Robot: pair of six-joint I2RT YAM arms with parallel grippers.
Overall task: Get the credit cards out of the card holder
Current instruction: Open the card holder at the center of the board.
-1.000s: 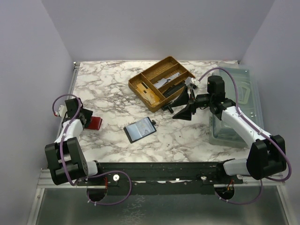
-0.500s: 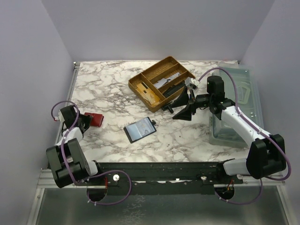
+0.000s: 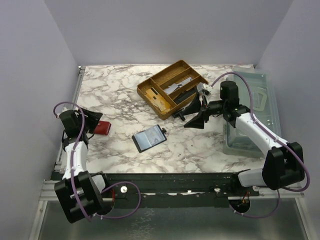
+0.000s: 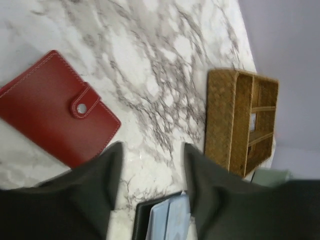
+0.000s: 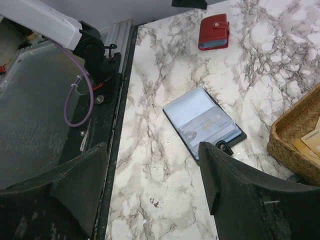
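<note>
The black card holder [image 3: 149, 138] lies open on the marble table, mid-front. Pale grey-blue credit cards [image 3: 151, 137] sit in its halves. The cards also show in the right wrist view [image 5: 202, 122] and at the bottom of the left wrist view [image 4: 170, 220]. My left gripper [image 3: 91, 122] is open and empty, just left of a closed red wallet [image 3: 103, 128], which lies beside one finger in the left wrist view [image 4: 55, 120]. My right gripper [image 3: 196, 114] is open and empty, up and to the right of the holder; in its wrist view the holder [image 5: 235, 142] lies ahead of the gripper [image 5: 152, 165].
A wicker divider tray [image 3: 172, 89] holding small items stands at the back centre, also in the left wrist view [image 4: 240, 120]. A clear plastic bin [image 3: 252, 112] runs along the right side under the right arm. The table's front rail [image 5: 117, 100] shows in the right wrist view.
My left arm has shifted and its gripper has risen beside the red wallet, which stays put. The right arm and the black holder have not moved.
</note>
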